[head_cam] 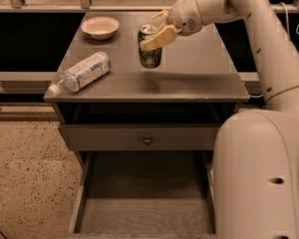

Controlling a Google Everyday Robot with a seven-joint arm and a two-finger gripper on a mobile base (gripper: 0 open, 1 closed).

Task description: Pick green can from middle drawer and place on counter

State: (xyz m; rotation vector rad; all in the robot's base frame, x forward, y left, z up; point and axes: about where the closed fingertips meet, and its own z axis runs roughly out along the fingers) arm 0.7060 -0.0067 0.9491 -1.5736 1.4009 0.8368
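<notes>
The green can [150, 54] is upright over the middle of the counter [199, 78], its silver lid showing. My gripper [155, 30] is shut on the green can near its top, with one pale finger in front and one behind. I cannot tell whether the can's base touches the counter. The arm reaches in from the upper right. The middle drawer [144, 215] is pulled out below, and its plank floor is bare.
A clear plastic bottle [81, 72] with a white label lies on its side at the counter's left front. A small beige bowl [100, 27] stands at the back left. A closed drawer front with a round knob [147, 140] sits under the counter.
</notes>
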